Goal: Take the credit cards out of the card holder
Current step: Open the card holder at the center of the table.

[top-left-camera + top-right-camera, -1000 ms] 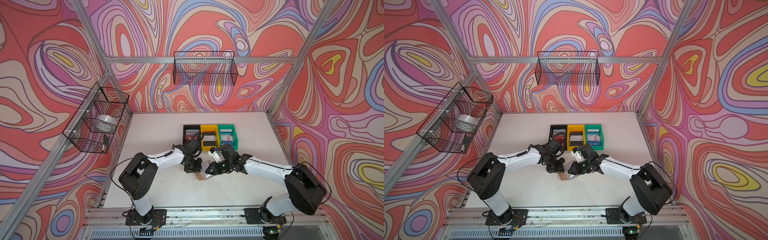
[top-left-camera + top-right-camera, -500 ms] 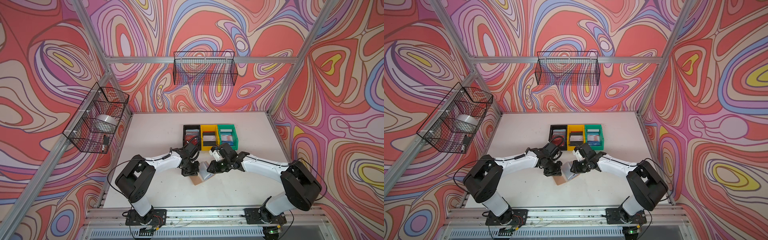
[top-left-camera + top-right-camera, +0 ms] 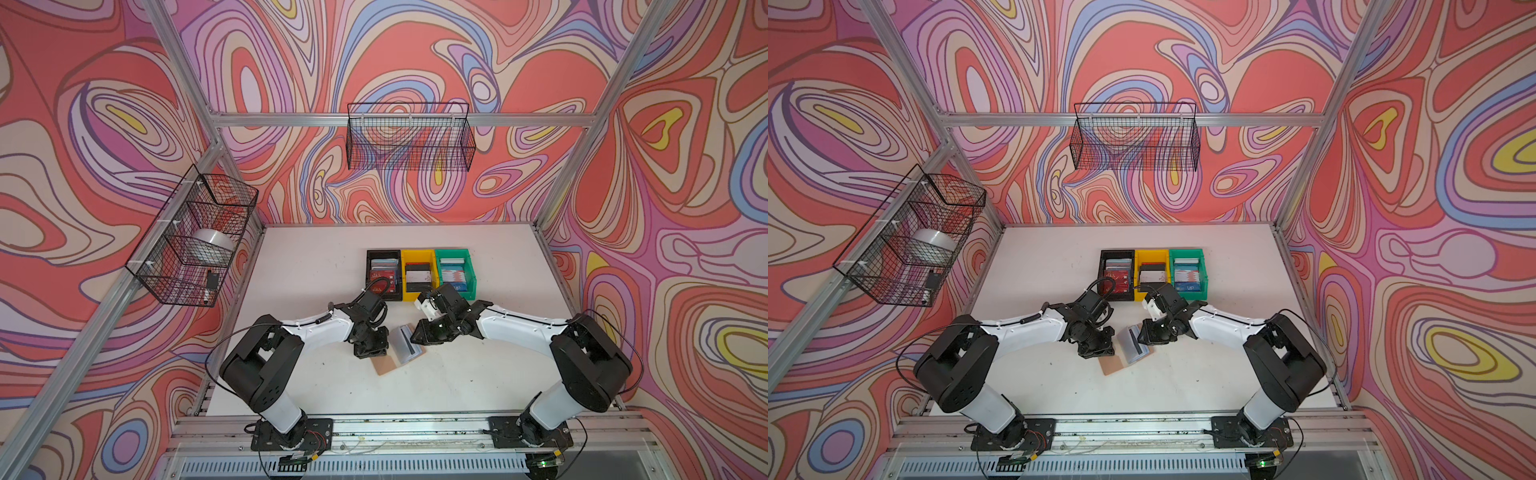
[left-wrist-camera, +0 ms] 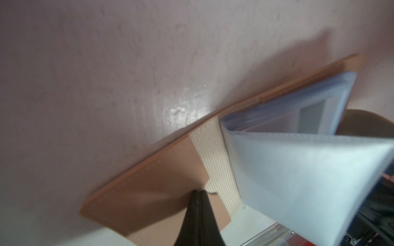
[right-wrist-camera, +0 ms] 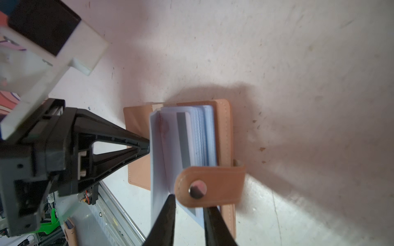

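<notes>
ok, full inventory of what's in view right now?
card holder: 1, tan, open on the table between the hands
sleeve pages: several, clear bluish, inside the holder
credit card: 1 seen, white with grey stripe, in a sleeve
bins: 3, black, yellow, green, row at the table's far side, cards inside
wire baskets: 2, black, back wall and side wall; side one holds a silver roll
table: 1, white
left hand: 1, black, shut, tips on the tan cover
right hand: 1, black, open, at the sleeves' edge by the snap tab
</notes>
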Available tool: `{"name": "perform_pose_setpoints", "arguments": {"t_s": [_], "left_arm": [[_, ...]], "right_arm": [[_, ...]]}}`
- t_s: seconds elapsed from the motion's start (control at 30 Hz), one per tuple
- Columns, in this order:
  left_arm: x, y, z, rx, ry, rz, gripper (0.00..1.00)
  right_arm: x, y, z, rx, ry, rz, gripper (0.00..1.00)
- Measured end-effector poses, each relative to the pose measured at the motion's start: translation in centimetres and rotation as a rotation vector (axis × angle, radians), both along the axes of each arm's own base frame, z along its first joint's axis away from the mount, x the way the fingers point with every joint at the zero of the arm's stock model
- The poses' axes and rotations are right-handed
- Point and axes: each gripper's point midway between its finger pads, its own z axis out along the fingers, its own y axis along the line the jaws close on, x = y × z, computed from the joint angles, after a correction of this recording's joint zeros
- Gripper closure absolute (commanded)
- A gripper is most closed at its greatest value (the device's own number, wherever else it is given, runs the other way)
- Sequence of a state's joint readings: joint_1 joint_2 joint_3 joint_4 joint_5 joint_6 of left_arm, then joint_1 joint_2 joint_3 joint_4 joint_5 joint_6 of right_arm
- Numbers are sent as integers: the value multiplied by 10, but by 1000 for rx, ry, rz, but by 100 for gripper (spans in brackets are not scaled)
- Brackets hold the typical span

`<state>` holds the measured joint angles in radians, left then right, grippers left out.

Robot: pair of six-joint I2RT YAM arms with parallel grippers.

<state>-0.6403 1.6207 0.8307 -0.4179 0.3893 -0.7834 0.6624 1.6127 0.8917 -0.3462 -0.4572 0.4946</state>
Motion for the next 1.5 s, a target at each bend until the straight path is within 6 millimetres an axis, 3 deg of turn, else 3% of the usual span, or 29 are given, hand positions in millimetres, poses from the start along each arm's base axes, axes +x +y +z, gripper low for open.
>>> {"name": "perform_pose_setpoints", "arguments": {"t_s": [0.33,1.23,1.5], "left_arm": [[2,-2,0,-18,-4,1,100],[3,0,-2,-139,31,-5,100],[3,0,-2,-139,32,-5,100]], "right_arm": [[4,9,4,20,2,25,74],[0,5,-23,-44,74,30,70],[-8,25,-12,-14,47,106,69]]}}
